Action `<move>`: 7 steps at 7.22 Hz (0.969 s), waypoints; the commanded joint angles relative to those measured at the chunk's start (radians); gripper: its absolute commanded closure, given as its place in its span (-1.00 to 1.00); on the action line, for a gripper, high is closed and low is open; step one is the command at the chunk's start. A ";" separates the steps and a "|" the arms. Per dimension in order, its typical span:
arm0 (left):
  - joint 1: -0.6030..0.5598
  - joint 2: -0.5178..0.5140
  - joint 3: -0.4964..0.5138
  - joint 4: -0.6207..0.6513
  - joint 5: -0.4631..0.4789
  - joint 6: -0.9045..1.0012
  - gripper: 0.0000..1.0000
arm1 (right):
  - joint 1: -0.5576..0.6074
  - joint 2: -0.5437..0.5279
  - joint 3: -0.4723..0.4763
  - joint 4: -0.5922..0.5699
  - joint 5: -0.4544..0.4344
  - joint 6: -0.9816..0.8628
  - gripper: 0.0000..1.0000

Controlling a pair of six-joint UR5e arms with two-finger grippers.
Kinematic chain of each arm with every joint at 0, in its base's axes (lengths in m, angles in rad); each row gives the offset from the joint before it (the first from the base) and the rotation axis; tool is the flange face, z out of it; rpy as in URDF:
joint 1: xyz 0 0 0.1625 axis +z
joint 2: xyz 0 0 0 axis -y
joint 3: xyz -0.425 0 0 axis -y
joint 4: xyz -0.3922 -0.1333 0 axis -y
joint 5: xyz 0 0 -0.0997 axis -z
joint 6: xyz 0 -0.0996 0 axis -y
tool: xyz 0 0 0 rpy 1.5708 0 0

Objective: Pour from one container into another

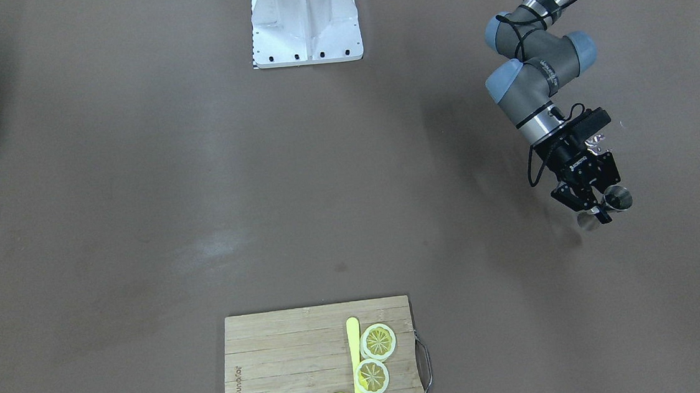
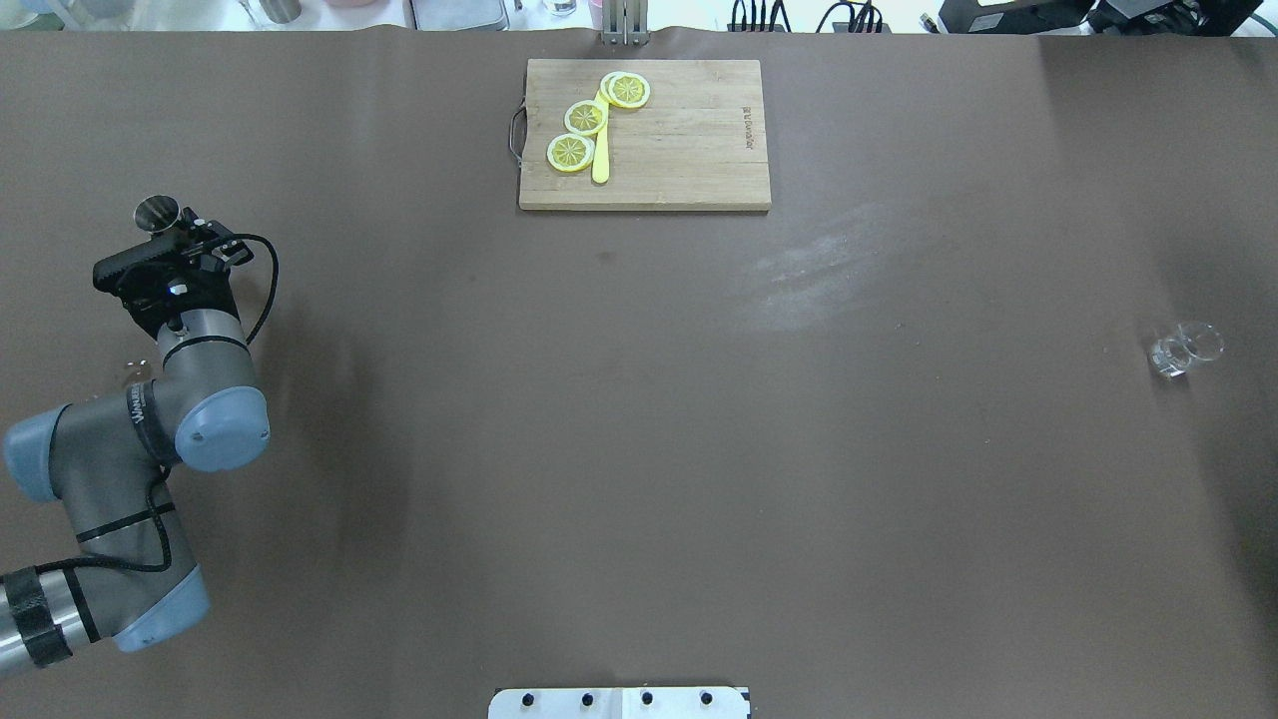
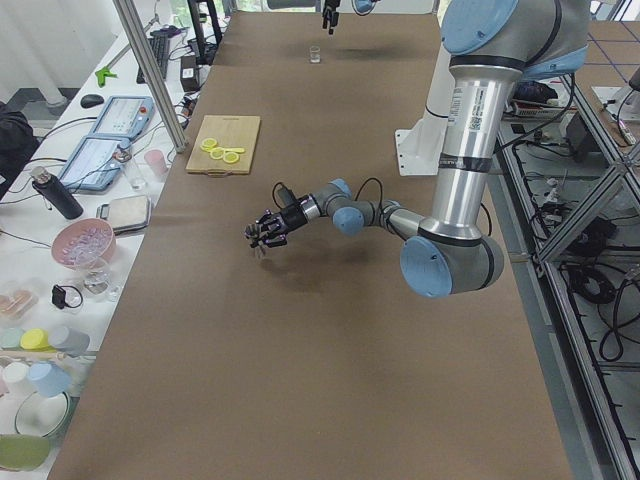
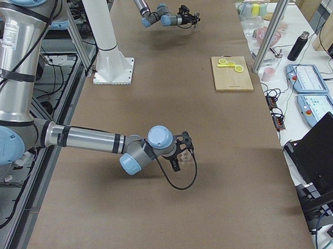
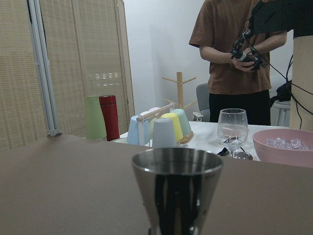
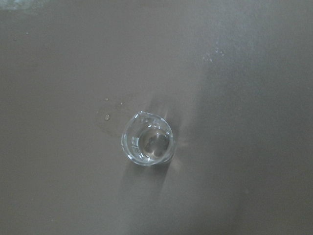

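Observation:
The steel jigger (image 1: 616, 199) is held upright above the table's left end, and my left gripper (image 1: 599, 208) is shut on its narrow waist. The overhead view shows its open top (image 2: 158, 213) just beyond the gripper. In the left wrist view its upper cup (image 5: 177, 191) fills the lower middle. The clear glass (image 2: 1183, 350) stands alone at the far right end; the right wrist view looks straight down on it (image 6: 148, 138). My right gripper (image 4: 177, 155) hangs above the glass and shows only in the side views, and it is open.
A wooden cutting board (image 2: 689, 150) with three lemon slices and a yellow knife lies at the table's far edge, in the middle. The white robot base (image 1: 305, 25) is at the near edge. A person (image 5: 239, 54) stands beyond a side table holding cups.

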 commanded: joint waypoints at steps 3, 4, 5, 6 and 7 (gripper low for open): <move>0.000 -0.003 -0.008 -0.001 -0.002 -0.001 0.03 | 0.014 -0.007 0.179 -0.669 -0.011 -0.014 -1.00; 0.000 -0.003 -0.009 -0.001 -0.002 -0.001 0.02 | 0.063 -0.003 0.200 -0.810 -0.014 -0.014 -1.00; 0.000 -0.003 -0.009 -0.001 -0.002 -0.001 0.02 | 0.182 -0.007 0.208 -0.892 -0.014 -0.014 -1.00; 0.000 -0.003 -0.009 -0.001 -0.002 -0.001 0.02 | 0.209 -0.023 0.234 -0.910 -0.017 -0.014 -1.00; 0.000 -0.003 -0.009 -0.001 -0.002 -0.001 0.01 | 0.217 -0.021 0.242 -0.904 -0.061 -0.015 -1.00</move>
